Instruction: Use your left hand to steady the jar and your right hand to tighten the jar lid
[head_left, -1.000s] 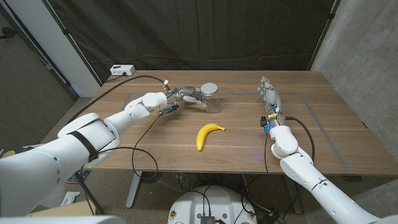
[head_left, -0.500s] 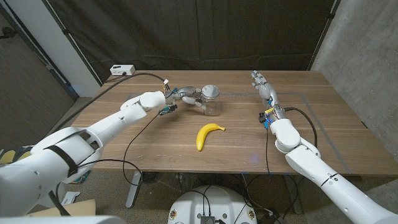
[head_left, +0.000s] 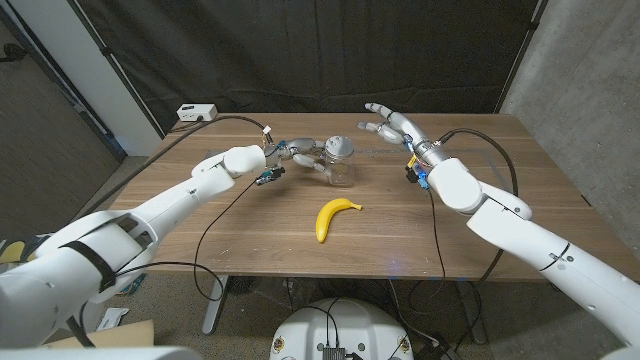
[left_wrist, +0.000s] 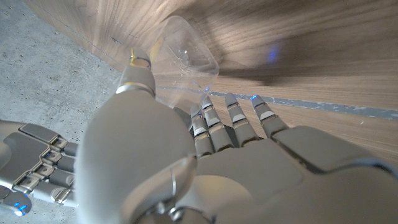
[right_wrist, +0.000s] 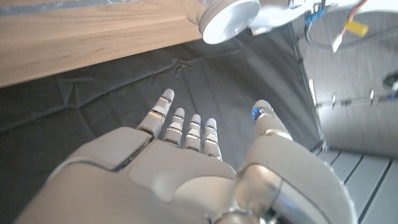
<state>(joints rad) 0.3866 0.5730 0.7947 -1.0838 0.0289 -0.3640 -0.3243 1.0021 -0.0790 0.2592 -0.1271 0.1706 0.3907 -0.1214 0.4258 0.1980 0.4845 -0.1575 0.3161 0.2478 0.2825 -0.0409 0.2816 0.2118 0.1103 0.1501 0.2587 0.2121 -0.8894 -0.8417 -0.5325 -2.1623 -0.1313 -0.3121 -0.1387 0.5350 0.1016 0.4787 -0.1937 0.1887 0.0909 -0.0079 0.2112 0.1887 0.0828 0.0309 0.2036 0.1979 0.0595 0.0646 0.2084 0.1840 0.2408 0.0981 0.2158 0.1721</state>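
Swung in toward the upright jar (head_left: 340, 163), right hand (head_left: 393, 126) hovers with fingers spread, while left hand (head_left: 292, 154) grips the glass.

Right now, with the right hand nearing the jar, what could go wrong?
1. The right hand is open beside the lid, not above it; coming in sideways could knock the jar.
2. The left hand grips the jar from one side only, so a twist may spin it.

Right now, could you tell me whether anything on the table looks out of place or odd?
Only the banana, lying loose in front of the jar and unrelated to tightening the lid. The jar stands upright in the left hand, nothing spilled.
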